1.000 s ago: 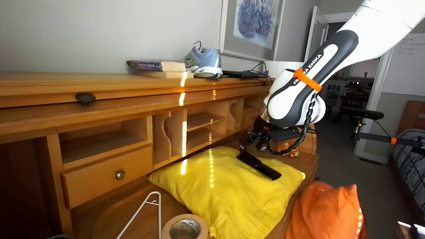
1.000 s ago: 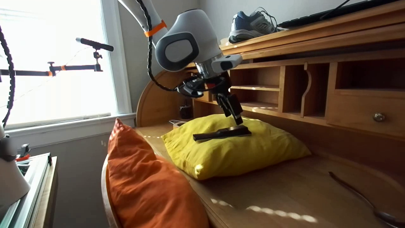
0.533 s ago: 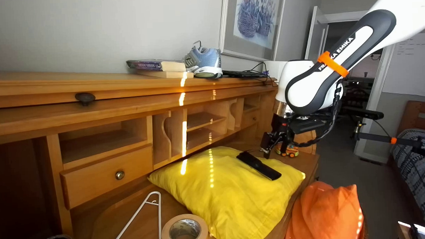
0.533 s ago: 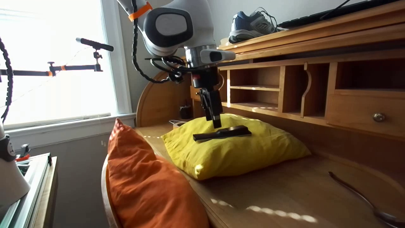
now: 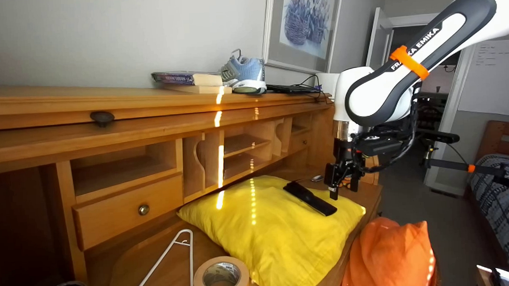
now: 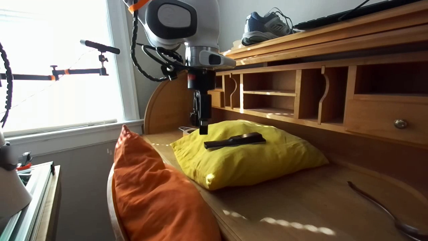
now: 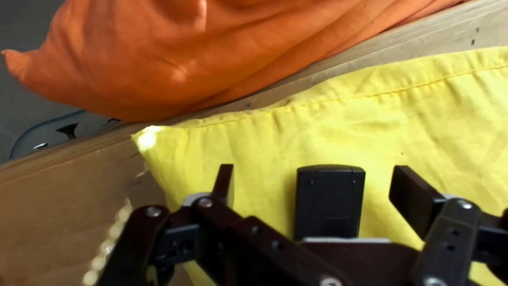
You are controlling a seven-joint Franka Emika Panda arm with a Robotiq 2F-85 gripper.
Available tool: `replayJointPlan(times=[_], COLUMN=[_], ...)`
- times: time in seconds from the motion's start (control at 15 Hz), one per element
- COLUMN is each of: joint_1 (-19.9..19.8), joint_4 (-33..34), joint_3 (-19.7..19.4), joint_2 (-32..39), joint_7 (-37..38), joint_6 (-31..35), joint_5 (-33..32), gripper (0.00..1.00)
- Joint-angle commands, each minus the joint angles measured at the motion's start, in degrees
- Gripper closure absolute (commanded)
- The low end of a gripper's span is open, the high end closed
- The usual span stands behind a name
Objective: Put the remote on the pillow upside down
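Observation:
A long black remote (image 5: pixel 310 199) lies on the yellow pillow (image 5: pixel 275 239), which rests on the wooden desk. Both show again in an exterior view as the remote (image 6: pixel 234 141) and the pillow (image 6: pixel 267 164). In the wrist view the remote's (image 7: pixel 329 202) upper face is plain dark with two small dots near its end; no buttons show. Its near part is hidden by the gripper. My gripper (image 5: pixel 344 191) is open and empty, pointing down above the pillow near the remote's end on the orange cushion's side. In the wrist view the open fingers (image 7: pixel 313 182) appear on either side of the remote, apart from it.
An orange cushion (image 5: pixel 387 257) stands beside the desk's front edge. A tape roll (image 5: pixel 221 277) and a white hanger (image 5: pixel 184 243) lie on the desk. A toy vehicle (image 5: pixel 347 184) is partly behind the gripper. A spoon (image 6: pixel 378 206) and the cubby shelf (image 6: pixel 267 92) are also there.
My gripper has moved along the remote from its cubby-side end to past its opposite end, and has turned more upright. The remote and the pillow have not moved.

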Motion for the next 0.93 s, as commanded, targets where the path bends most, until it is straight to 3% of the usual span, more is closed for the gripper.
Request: replayJointPlan(times=[0.0,0.33,0.87], joint_1=[-0.17,-0.19,-0.95], joint_4=[-2.47,-3.73,-5.16], joint_3=[0.35,0.80,3.59], joint_2=[0.37,2.62,6.69], joint_7=[-2.98,-6.15,-14.70], joint_6=[0.53,3.85,18.06], joint_5=[2.33,4.85,13.00], gripper=[0.00,0.00,0.00])
